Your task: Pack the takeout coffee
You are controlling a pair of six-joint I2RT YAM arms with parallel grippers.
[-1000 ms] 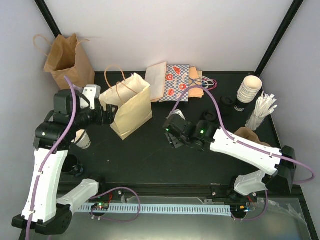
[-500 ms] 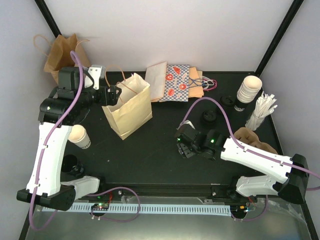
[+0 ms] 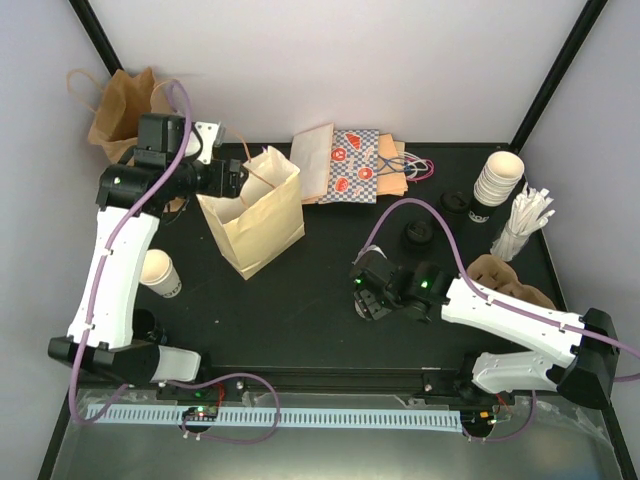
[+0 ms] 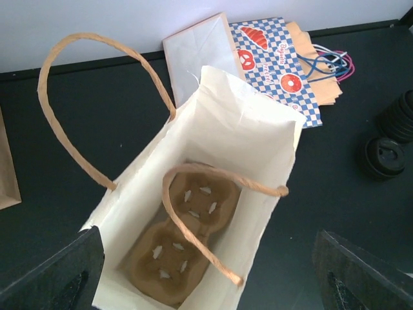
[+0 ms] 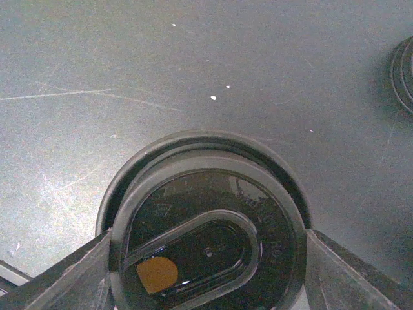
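The cream paper bag with twisted brown paper handles (image 3: 262,222) stands open on the matte black table (image 3: 300,300), and I place everything else from it. Right above its mouth hangs the left gripper (image 3: 237,180), its dark fingers (image 4: 58,274) spread wide with nothing between them. At the bottom of the bag lies a brown moulded pulp cup carrier (image 4: 193,200), rough and fibrous, with two round wells that have star-cut slits; one handle loops across it and the bag's walls hide its edges. The cups are all outside the bag. A single small white paper cup (image 3: 160,272), tapered, with a dark print I cannot read, stands to the bag's left. A stack of white paper cups (image 3: 497,178) with rolled rims stands well to its right, near a bundle of white sticks (image 3: 525,225). Right of the bag and closer to the table's near edge, the right gripper (image 3: 366,296) is clamped on a glossy round black plastic lid (image 5: 206,245) with an oval sip recess. Its fingers (image 5: 71,284) press both sides, the lid's near edge is cut off, and it is clear of the table. Behind the bag lies a flat pile of paper bags (image 3: 350,165), one blue-checked with pastry prints, and a crumpled brown paper bag (image 3: 125,115) stands far to the left
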